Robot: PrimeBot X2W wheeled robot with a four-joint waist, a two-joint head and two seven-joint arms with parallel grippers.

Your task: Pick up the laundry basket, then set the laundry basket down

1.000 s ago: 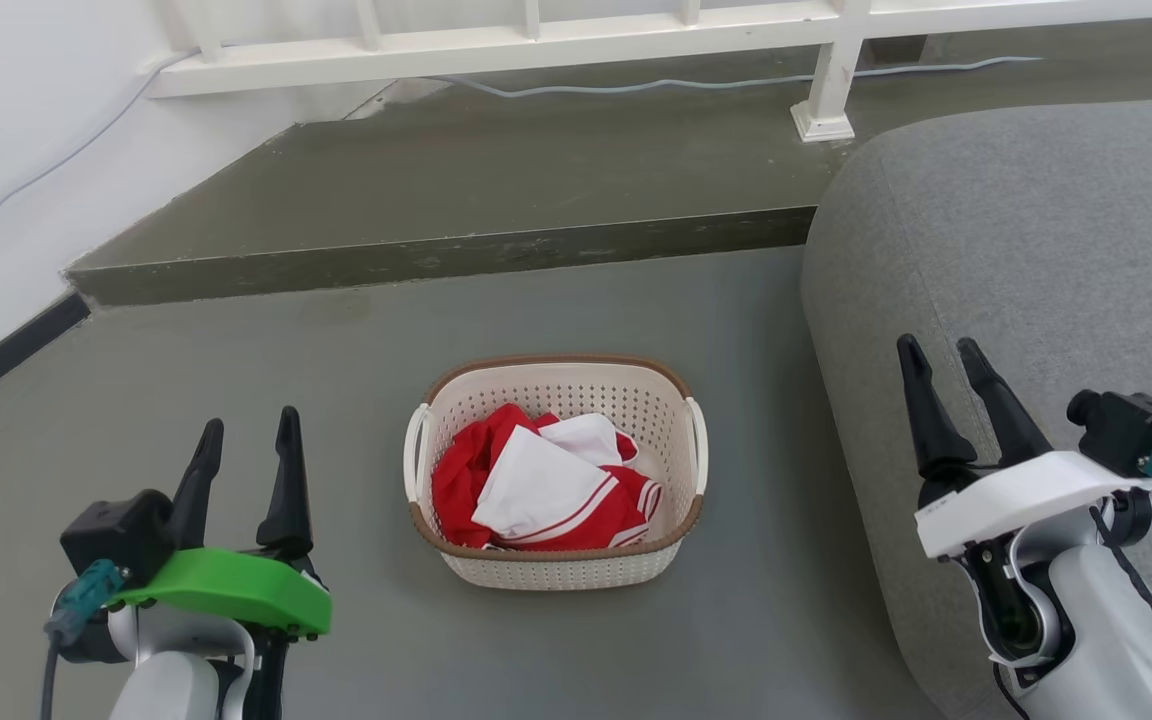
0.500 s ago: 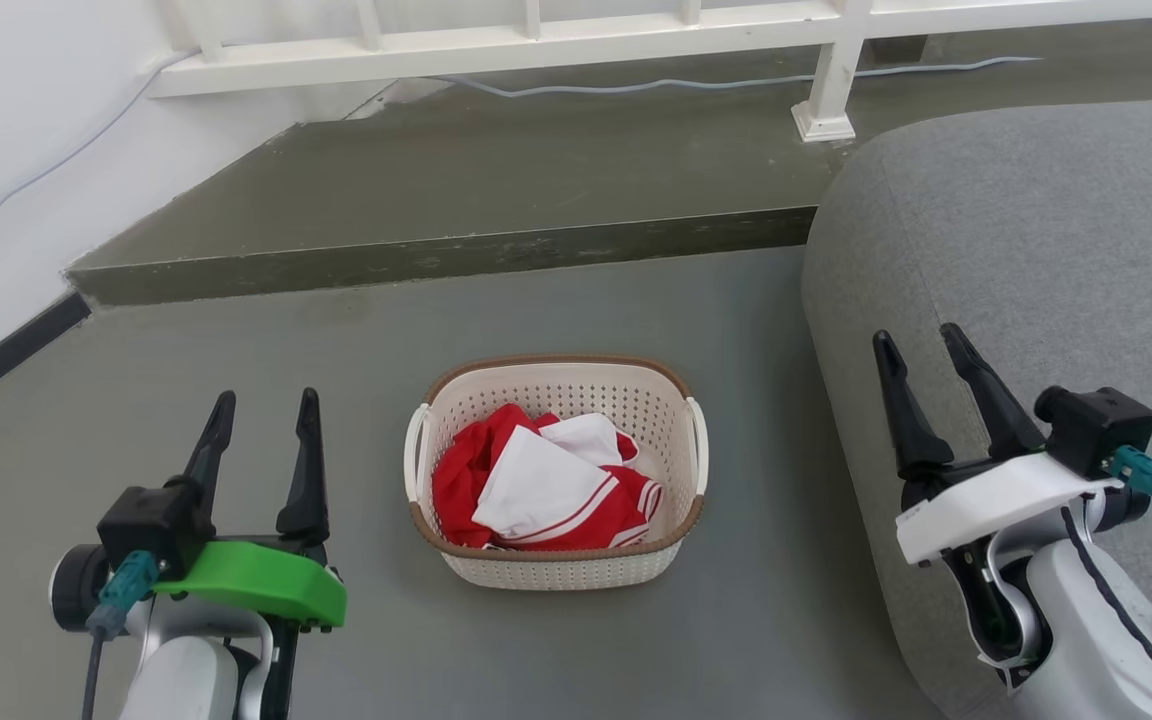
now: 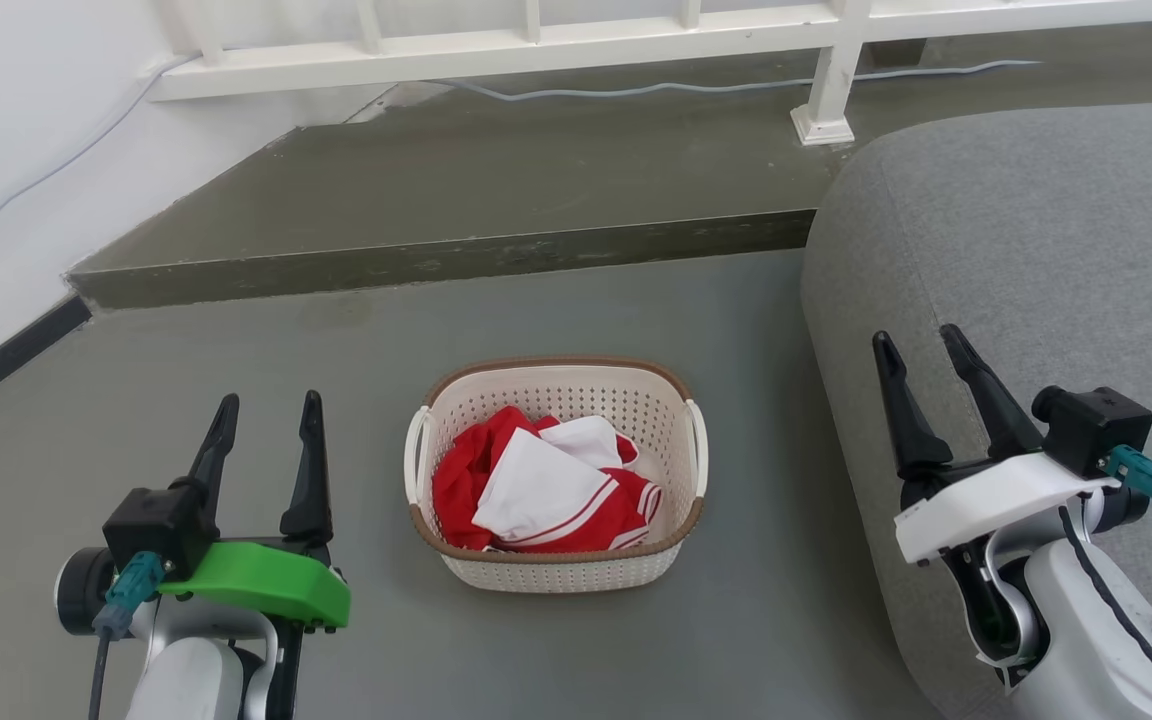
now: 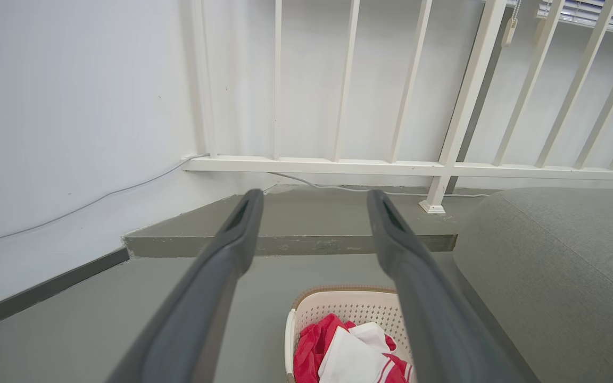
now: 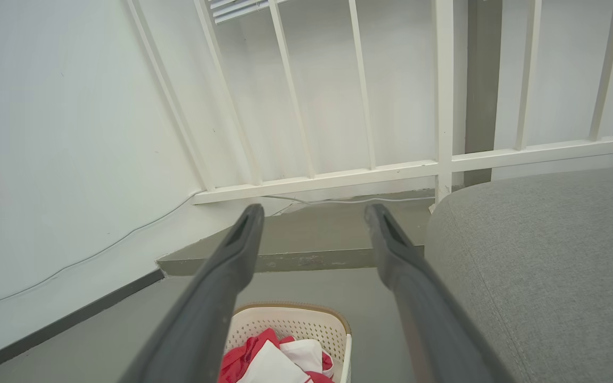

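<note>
**A:** Where is the laundry basket (image 3: 564, 572)?

**B:** On the grey floor (image 3: 236, 340), between the two tools and apart from both. The left tool (image 3: 270, 399), under a green cover, is off the basket's left side. The right tool (image 3: 914, 336), under a white cover, shows against the edge of the grey sofa (image 3: 1036, 230). Each has its two fingers spread with nothing between them.

**A:** What's in the basket?

**B:** A heap of red and white clothes (image 3: 536, 490). It's one basket with a brown rim and two white loop handles (image 3: 415, 450), one on each side.

**A:** What do the wrist views add?

**B:** Both look past their own dark fingers (image 4: 242, 229) to the upright bars of the white railing (image 4: 338, 166), with a window blind (image 4: 578, 10) behind it. The head view has the railing's bottom rail and the feet of its bars. Each wrist view cuts the basket off at its bottom edge, while the head view takes in the whole basket and both tools.

**A:** Any writing?

**B:** There's a small dark mark on the right tool's white cover, too small to read.

**A:** And behind the basket?

**B:** A raised step (image 3: 456, 180), with one pale cable (image 3: 636, 88) lying under the railing.
</note>
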